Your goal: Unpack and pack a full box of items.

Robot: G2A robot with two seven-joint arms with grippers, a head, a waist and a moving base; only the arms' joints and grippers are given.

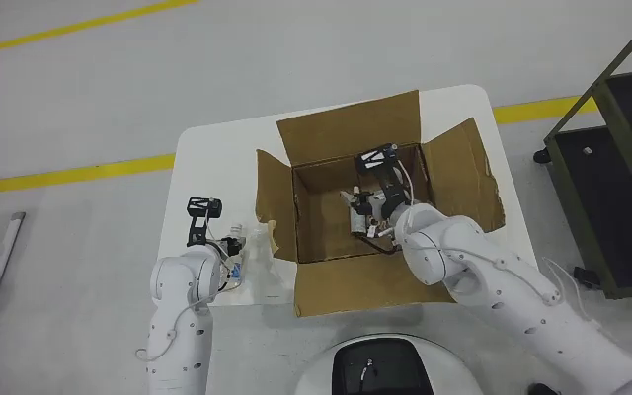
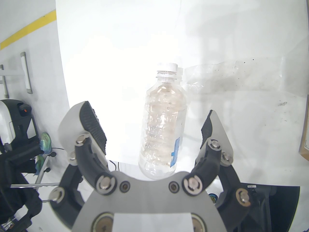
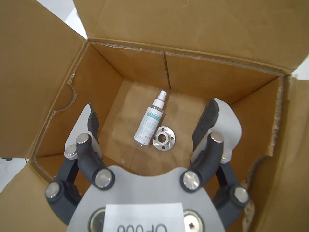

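Two items, spray bottle (image 3: pixel 150 123) and flange (image 3: pixel 164 141), lie in the box (image 3: pixel 144 56) beneath the open-fingered right gripper (image 3: pixel 152 109), with the water bottle (image 2: pixel 164 121) at the box's 9 o'clock between the released fingers of the left gripper (image 2: pixel 148 113): unpacking likely, descent and clamp due next.

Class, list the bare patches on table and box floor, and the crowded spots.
Free: box floor between the spray bottle and either side wall; table beyond the plastic bottle. Crowded: floor centre, where spray bottle and metal flange lie side by side; table around the plastic bag.
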